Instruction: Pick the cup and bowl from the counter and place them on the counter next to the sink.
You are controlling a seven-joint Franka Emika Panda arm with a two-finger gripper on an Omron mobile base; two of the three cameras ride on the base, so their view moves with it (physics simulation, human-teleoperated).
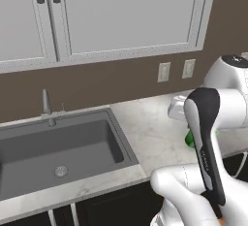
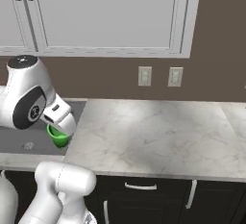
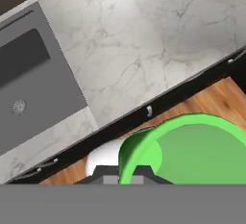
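Left base view, left to right: the sink [image 1: 58, 147] occupies the lower left; the marble table [image 1: 150, 133] spreads right of it; at the right edge my arm hides most of the cup [image 1: 190, 140]. Right base view: my tool [image 2: 59, 130] holds the cup, lifted, at the left.

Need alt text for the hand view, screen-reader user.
A bright green cup, seen from its open top, sits close to the camera at lower right, at the gripper. Beyond it lies a white marble counter with a dark grey sink on the left; dark cabinets and wood floor run below the counter edge.
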